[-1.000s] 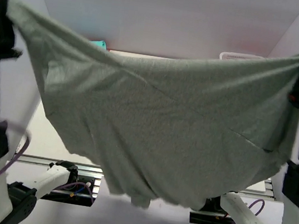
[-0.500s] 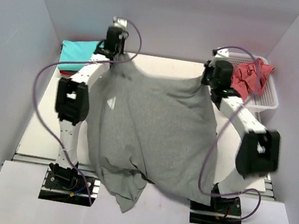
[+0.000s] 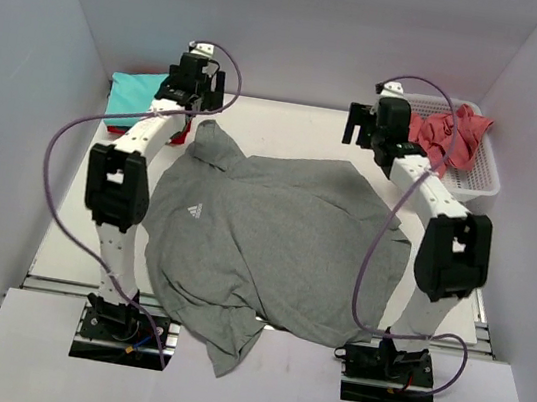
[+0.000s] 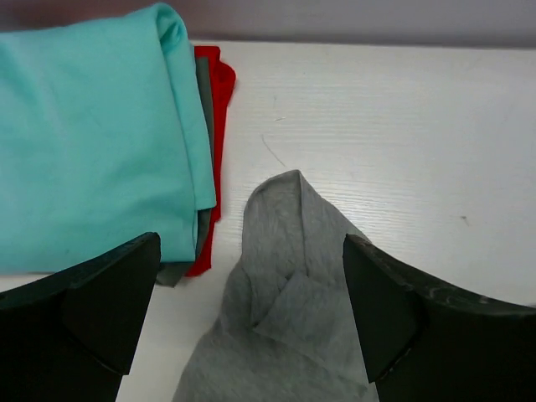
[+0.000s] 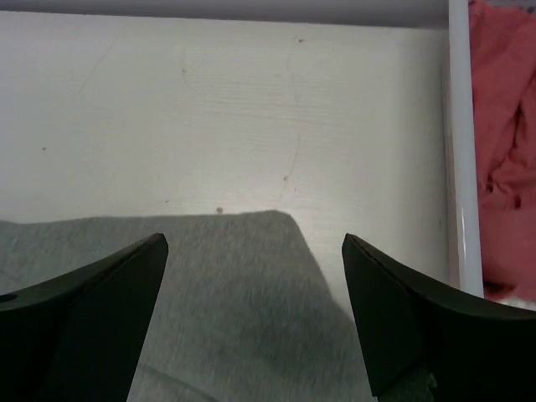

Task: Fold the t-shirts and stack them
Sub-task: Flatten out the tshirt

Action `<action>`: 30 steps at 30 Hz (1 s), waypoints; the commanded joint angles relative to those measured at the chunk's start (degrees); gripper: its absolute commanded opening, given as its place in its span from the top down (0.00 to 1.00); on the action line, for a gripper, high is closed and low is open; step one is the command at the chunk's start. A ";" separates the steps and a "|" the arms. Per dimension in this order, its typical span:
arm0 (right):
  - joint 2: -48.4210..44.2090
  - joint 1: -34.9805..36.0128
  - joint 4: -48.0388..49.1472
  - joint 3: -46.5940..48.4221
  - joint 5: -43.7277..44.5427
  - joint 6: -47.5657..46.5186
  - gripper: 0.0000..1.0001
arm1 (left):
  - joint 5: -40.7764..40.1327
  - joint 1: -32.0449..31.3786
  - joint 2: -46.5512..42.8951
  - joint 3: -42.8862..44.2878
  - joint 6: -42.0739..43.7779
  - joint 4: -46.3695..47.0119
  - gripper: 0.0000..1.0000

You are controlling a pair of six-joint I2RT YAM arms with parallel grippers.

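A grey t-shirt (image 3: 272, 242) with a small white mark (image 3: 193, 210) lies spread on the table, its near hem hanging over the front edge. My left gripper (image 3: 197, 110) hovers open above the shirt's far left corner (image 4: 289, 251), which is bunched and folded over. The right gripper (image 3: 369, 140) hovers open above the flat far right corner (image 5: 234, 276). Neither one holds cloth. A folded teal t-shirt (image 4: 84, 134) tops a stack at the far left, with a red one (image 4: 216, 92) under it. Coral-pink cloth (image 5: 502, 151) lies in the basket.
The white mesh basket (image 3: 484, 178) stands at the far right corner, its rim (image 5: 465, 167) close beside my right gripper. The teal stack (image 3: 135, 95) sits just left of my left gripper. White walls enclose the table on three sides.
The grey shirt, held stretched high in the air between both grippers, came down onto the table. Both grippers opened and let go of its corners.
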 commanded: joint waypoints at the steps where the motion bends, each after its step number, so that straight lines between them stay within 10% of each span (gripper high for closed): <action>1: -7.04 0.18 -2.13 -6.94 -1.25 3.92 0.10 | 3.18 -1.31 -11.96 -9.37 -4.04 -1.82 0.00; 14: -13.91 0.01 -12.60 -27.10 -1.52 15.26 0.10 | 15.75 -1.32 -22.02 -40.09 -12.84 -1.04 0.00; 30: 20.35 -5.53 -22.71 7.07 0.08 13.87 0.10 | 16.02 -0.62 9.51 -9.44 -8.98 -7.36 0.00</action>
